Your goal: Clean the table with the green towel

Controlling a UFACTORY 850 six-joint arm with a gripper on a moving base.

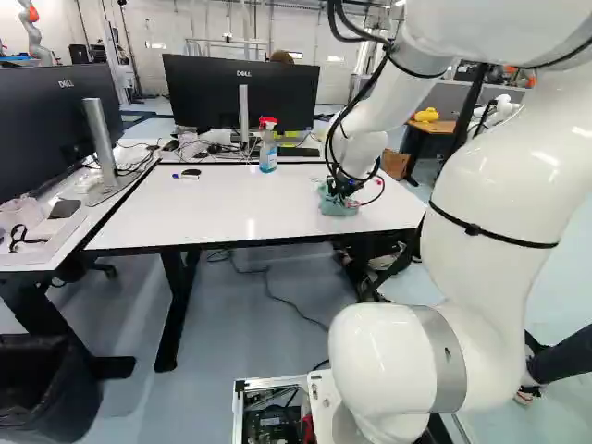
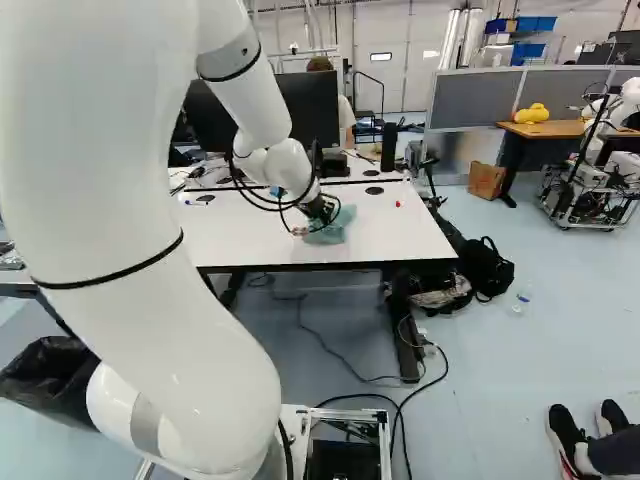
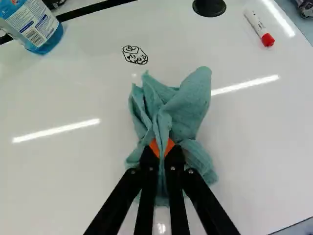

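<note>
Green towel (image 3: 188, 105) pinched in the tool (image 2: 320, 209) at the white surface (image 3: 73, 171)

The tool is clamped on the towel: in the wrist view, a gathered fold is squeezed between the orange pads (image 3: 155, 146) of the tool (image 3: 162, 149). The rest of the cloth bunches ahead of the fingers and out to both sides of them, and it appears to rest on the surface.

Just ahead of the towel, a small black drawing (image 3: 135, 55) marks the surface. Farther ahead of the tool sits a round black disc (image 3: 209, 7). A white tube with a red cap (image 3: 257, 24) lies ahead of the tool and to its right, near the disc. Ahead and to the tool's left, a spray bottle (image 1: 268, 153) of blue liquid stands upright, apart from the towel. Beyond the bottle, farther from the tool, is a black monitor (image 1: 240, 92). A blue-capped marker (image 1: 185, 177) lies well to the tool's left.
</note>
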